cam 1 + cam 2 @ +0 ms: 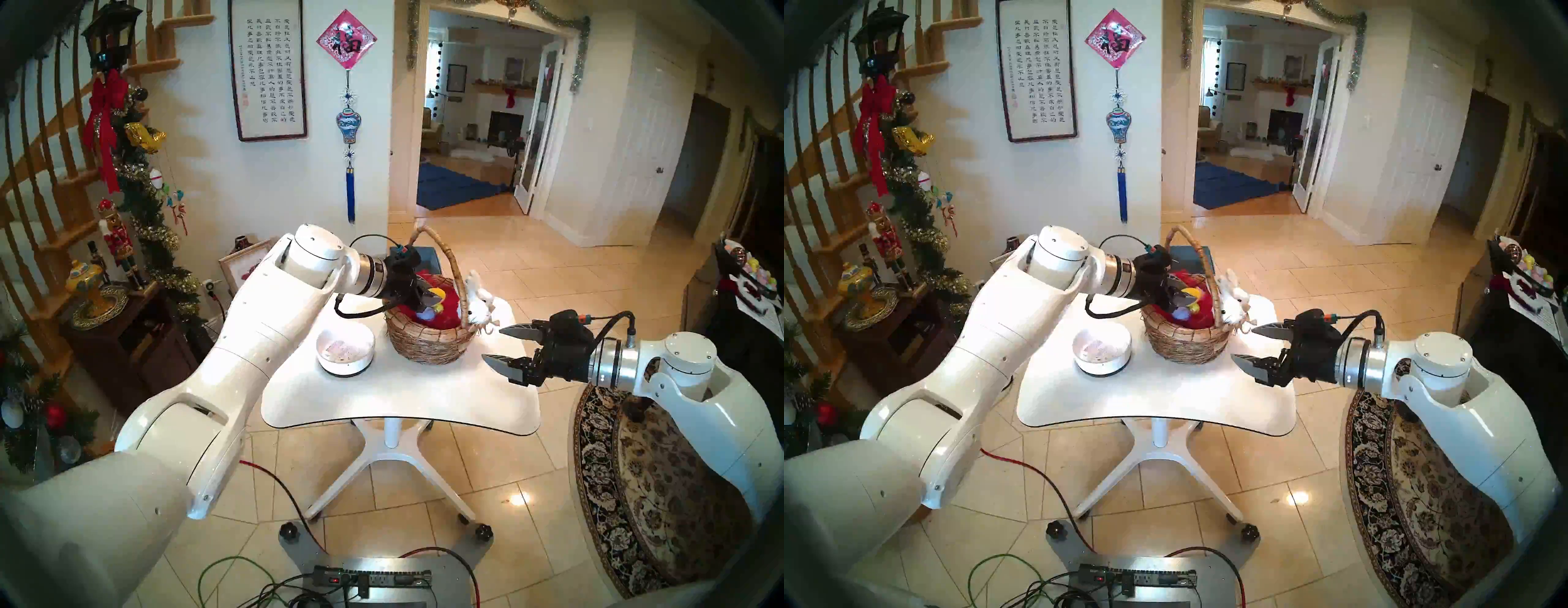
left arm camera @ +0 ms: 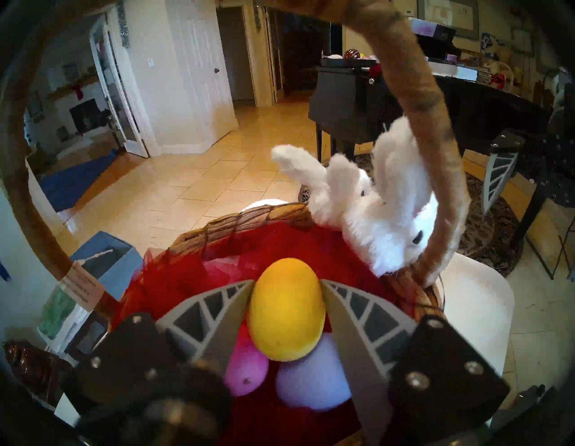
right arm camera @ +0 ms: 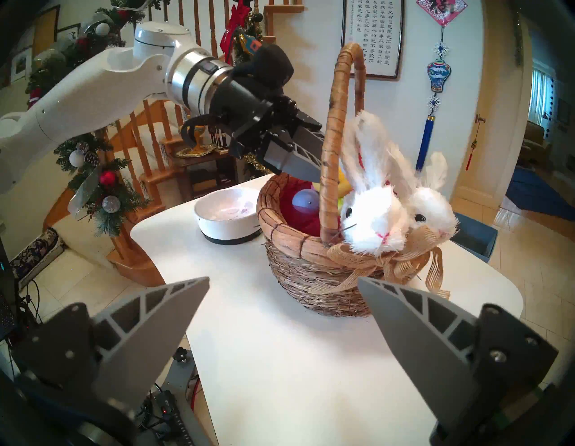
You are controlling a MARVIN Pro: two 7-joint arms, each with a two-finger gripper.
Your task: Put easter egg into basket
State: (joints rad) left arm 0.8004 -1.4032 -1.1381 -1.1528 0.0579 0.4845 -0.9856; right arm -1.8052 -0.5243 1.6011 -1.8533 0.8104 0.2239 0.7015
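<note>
Festive hallway clutter rings a small white pedestal table (image 1: 394, 403), where the wicker basket (image 1: 428, 346) sits beside a low white bowl (image 1: 345, 352). Reaching in under the arched handle (image 3: 337, 124), the left gripper (image 2: 286, 299) has its fingers pinching a yellow Easter egg (image 2: 286, 308) at the sides — held above the red mesh lining (image 2: 280, 243), over a pink egg (image 2: 245, 370) and a lilac egg (image 2: 311, 383), probably for a short, gentle drop. The right gripper (image 1: 505, 348) waits near the plush bunnies (image 3: 395, 211), jaws spread wide, empty. Wall writing — a framed Chinese calligraphy scroll (image 1: 267, 68), too small to read, and a red diamond hanging (image 1: 345, 44) bearing 福.
</note>
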